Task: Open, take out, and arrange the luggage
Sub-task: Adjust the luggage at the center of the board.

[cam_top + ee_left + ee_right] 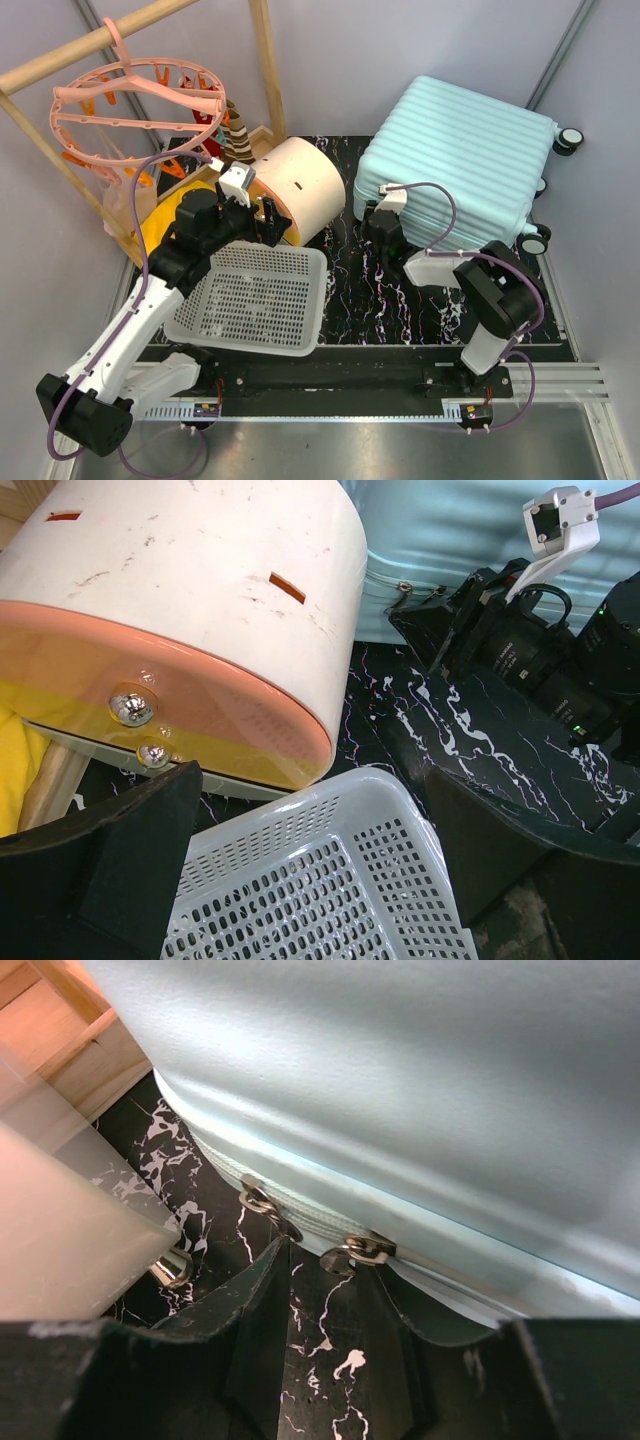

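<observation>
The pale mint-blue ribbed suitcase (460,165) lies closed on the black marbled mat at the back right, wheels to the right. Its side fills the right wrist view (420,1090), with the zip line and two metal zip pulls (358,1251) at its lower edge. My right gripper (378,222) (325,1260) is open at the suitcase's left side, its fingertips either side of one pull, not closed on it. My left gripper (252,210) (310,810) is open and empty above the far rim of the white basket (330,890). The suitcase's edge also shows in the left wrist view (450,530).
A white perforated basket (255,298) sits front left. A cream-and-orange rounded drawer box (300,185) (180,610) stands between the basket and the suitcase. A wooden rack with a pink peg hanger (135,100) stands at the back left. Black marbled mat (390,300).
</observation>
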### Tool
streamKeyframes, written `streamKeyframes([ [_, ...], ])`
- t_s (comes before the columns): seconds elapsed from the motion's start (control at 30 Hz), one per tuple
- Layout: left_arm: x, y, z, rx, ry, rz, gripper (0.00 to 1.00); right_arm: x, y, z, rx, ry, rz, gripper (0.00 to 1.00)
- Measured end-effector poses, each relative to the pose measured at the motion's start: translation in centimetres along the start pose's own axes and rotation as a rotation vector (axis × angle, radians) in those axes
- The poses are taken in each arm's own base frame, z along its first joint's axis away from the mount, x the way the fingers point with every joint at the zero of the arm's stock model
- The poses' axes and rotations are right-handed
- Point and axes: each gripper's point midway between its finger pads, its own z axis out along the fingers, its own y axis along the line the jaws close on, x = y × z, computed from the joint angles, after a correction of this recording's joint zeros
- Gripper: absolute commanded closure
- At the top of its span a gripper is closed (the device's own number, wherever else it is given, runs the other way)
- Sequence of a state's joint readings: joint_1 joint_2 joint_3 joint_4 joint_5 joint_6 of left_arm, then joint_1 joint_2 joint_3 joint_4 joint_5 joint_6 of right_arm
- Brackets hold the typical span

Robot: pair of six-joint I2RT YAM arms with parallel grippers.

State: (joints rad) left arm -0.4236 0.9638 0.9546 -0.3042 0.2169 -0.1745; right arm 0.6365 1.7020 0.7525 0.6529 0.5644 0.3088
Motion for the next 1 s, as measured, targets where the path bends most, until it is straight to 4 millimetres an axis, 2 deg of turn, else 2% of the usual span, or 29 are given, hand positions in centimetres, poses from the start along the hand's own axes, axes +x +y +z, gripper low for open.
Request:
streamKeyframes([
  [0.1, 0.0, 0.0, 0.0, 0.000, 0.000, 0.000, 0.01, 0.0, 0.3, 0.2, -0.004, -0.001, -0.004, 0.60],
  [0.2, 0.0, 0.0, 0.0, 0.000, 0.000, 0.000, 0.01, -0.1, 0.5, 0.5, 0.000, 0.000, -0.007, 0.68],
  [0.23, 0.0, 0.0, 0.0, 0.000, 0.000, 0.000, 0.01, -0.1, 0.4, 0.6, 0.005, -0.001, -0.009, 0.73],
  [0.3, 0.0, 0.0, 0.0, 0.000, 0.000, 0.000, 0.01, -0.1, 0.3, 0.7, 0.017, -0.001, -0.011, 0.78],
  [0.43, 0.0, 0.0, 0.0, 0.000, 0.000, 0.000, 0.01, -0.1, 0.0, 0.7, 0.037, 0.003, -0.011, 0.99],
  [0.67, -0.2, -0.2, 0.0, 0.010, -0.006, -0.005, 0.01, -0.1, -0.4, 0.2, 0.046, 0.006, 0.008, 1.00],
  [0.77, -0.1, -0.4, 0.1, 0.022, -0.006, -0.012, 0.01, -0.5, -0.6, -0.9, 0.021, 0.007, 0.018, 1.00],
  [1.0, 0.7, -1.3, 0.4, 0.059, 0.018, -0.025, 0.01, 0.2, -3.4, -5.5, 0.013, 0.060, 0.000, 1.00],
])
